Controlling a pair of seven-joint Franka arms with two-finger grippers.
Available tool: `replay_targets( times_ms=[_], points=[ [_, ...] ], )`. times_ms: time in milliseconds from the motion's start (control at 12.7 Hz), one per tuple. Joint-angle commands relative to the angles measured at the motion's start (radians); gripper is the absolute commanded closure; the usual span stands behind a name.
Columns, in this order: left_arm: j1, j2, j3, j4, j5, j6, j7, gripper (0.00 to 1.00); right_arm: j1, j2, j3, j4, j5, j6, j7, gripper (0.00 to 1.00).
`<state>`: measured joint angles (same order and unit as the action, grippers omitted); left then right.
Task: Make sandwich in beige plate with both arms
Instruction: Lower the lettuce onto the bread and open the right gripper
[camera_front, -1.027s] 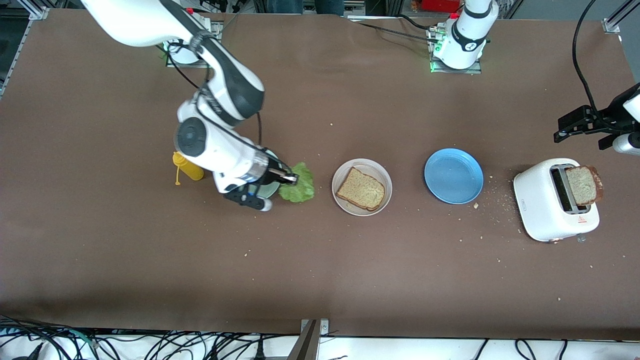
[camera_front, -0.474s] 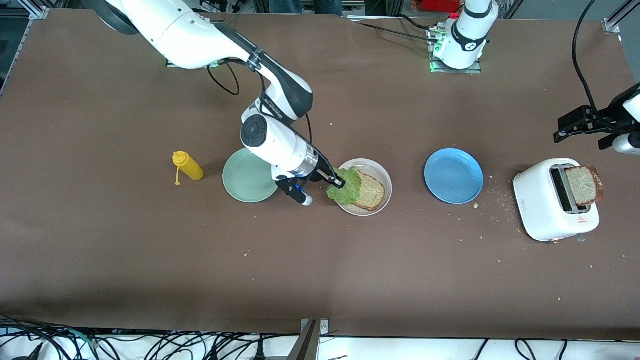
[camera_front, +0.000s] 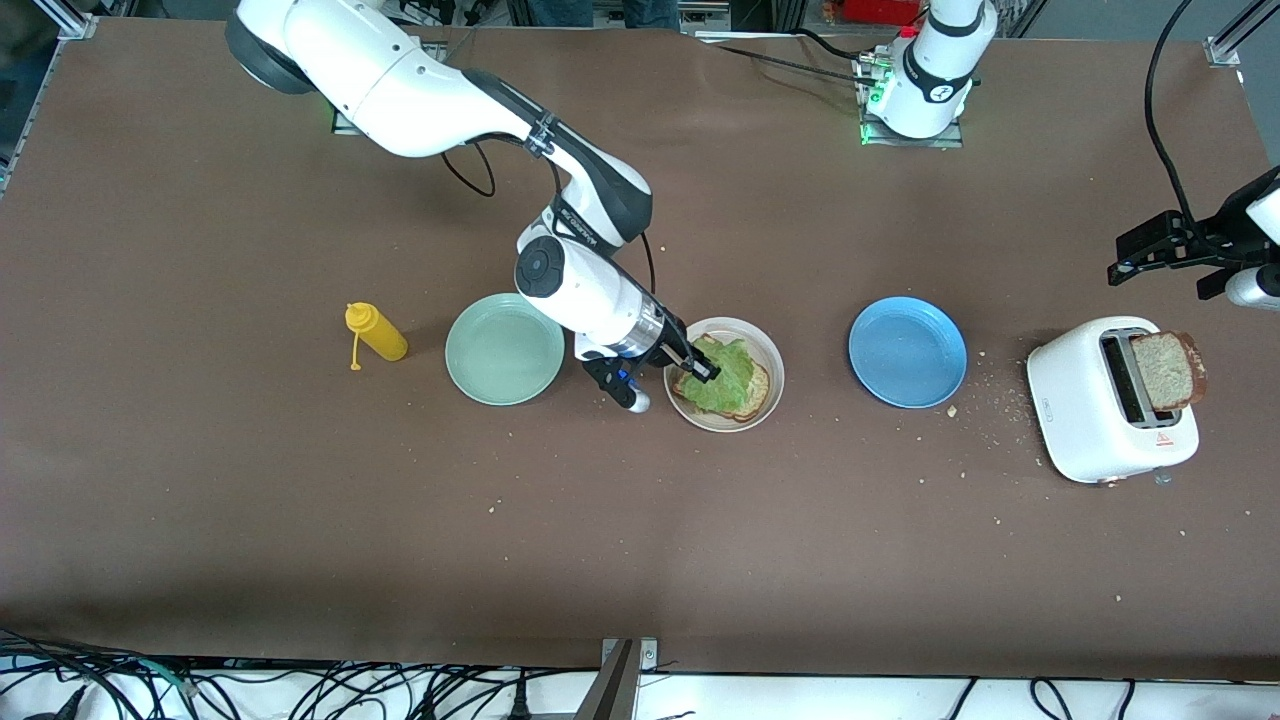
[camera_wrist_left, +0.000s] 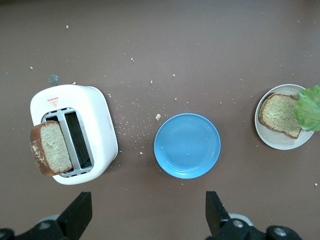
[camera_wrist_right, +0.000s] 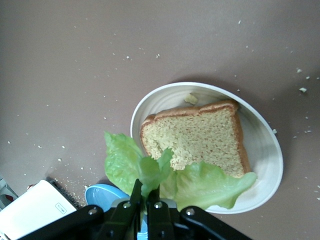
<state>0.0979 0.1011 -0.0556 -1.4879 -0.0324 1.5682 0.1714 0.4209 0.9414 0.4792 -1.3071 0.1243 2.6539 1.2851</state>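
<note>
The beige plate (camera_front: 771, 357) holds one slice of brown toast (camera_front: 760, 384). A ruffled green lettuce leaf (camera_front: 730, 375) hangs over that slice, pinched by my right gripper (camera_front: 708, 372), which is shut on the leaf's edge. In the right wrist view the lettuce (camera_wrist_right: 205, 185) droops from the right gripper (camera_wrist_right: 148, 194) over the toast (camera_wrist_right: 195, 140) and the plate's rim (camera_wrist_right: 267, 145). A second toast slice (camera_front: 1168, 370) stands in the toaster (camera_front: 1085, 410). My left gripper (camera_front: 1128, 262) waits open over bare table by the toaster, nothing between its fingers (camera_wrist_left: 76, 215).
A mint-green plate (camera_front: 505, 349) and a yellow squeeze bottle (camera_front: 376, 333) stand toward the right arm's end. A blue plate (camera_front: 907, 351) lies between the beige plate and the toaster. Crumbs are scattered around the toaster.
My right arm has carried the lettuce from beside the mint-green plate across to over the toast on the beige plate. The left arm has not moved.
</note>
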Motion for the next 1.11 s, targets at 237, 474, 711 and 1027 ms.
replay_targets(
  times_ms=[237,474,711,1027],
  points=[
    [-0.001,0.011,-0.001,0.026,0.014,-0.008,-0.003,0.0,0.038,0.051,-0.025,0.048,0.001,0.015,0.002,1.0],
    [0.0,0.011,-0.001,0.026,0.014,-0.01,-0.003,0.0,0.044,0.056,-0.037,0.048,0.0,0.015,0.003,1.0],
    [0.0,0.011,-0.001,0.026,0.014,-0.008,-0.003,0.0,0.044,0.059,-0.037,0.046,0.001,0.017,0.013,0.01],
    [0.0,0.009,-0.001,0.026,0.014,-0.008,-0.003,0.0,0.044,0.059,-0.037,0.046,0.001,0.017,0.013,0.01]
  ],
)
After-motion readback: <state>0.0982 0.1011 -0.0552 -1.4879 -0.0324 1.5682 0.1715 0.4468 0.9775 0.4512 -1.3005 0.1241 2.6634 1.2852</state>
